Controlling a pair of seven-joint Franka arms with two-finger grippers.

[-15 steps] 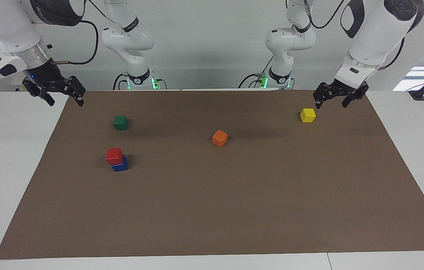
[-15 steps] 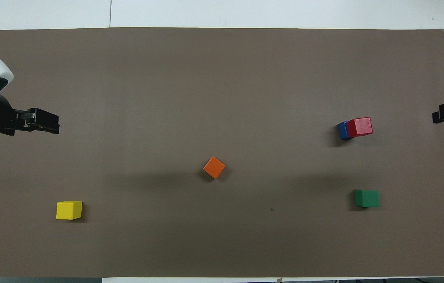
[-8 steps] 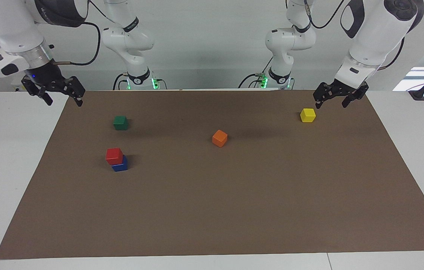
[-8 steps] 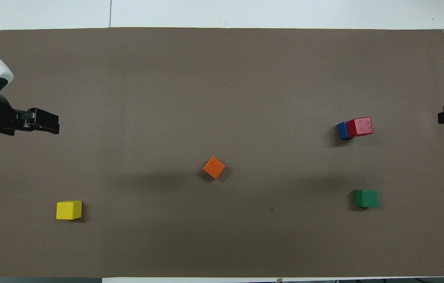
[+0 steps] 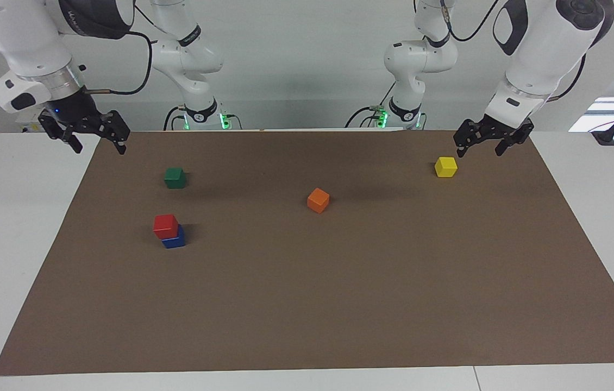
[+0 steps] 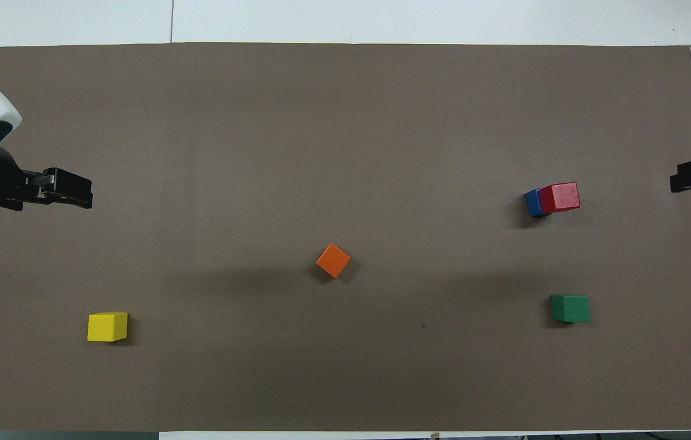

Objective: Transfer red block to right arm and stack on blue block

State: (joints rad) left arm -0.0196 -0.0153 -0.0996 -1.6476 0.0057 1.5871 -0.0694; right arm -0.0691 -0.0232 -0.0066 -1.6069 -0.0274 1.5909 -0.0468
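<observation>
A: What does the scene sit on?

B: A white table [image 5: 24, 228] against a pale grey wall, covered almost edge to edge by a large flat brown paper mat [image 5: 339, 293]. That mat is the landmark for everything else.

A: And the arms?

B: Two white jointed Franka arms come down at the mat's two ends. The right arm [image 5: 30, 49], with a small blue light on its black wrist, holds the right gripper [image 5: 98, 141] up in the air over the middle of the mat's short edge at the right arm's end; its two black fingers are spread apart and grasp nothing. The left arm [image 5: 535, 60] holds the left gripper [image 5: 480, 145] about midway across the mat's depth at the left arm's end, also spread and empty. It waits there.

A: Where are the task's blocks?

B: The small bright red cube [image 5: 165, 226] sits on top of the small dark blue cube [image 5: 174, 239], toward the right arm's end of the mat and about midway across its depth. The stack is not flush: the red block is shifted on the blue one, so part of the blue block shows beside it. Neither gripper touches the stack.

A: Anything else on the mat?

B: Three loose cubes of the same size. A dark green one [image 5: 175, 177] lies nearer the mat's robot-side edge than the stack. An orange one [image 5: 318, 200] sits near the mat's middle, turned at an angle. A yellow one [image 5: 445, 166] lies by the mat's robot-side edge at the left arm's end.
</observation>
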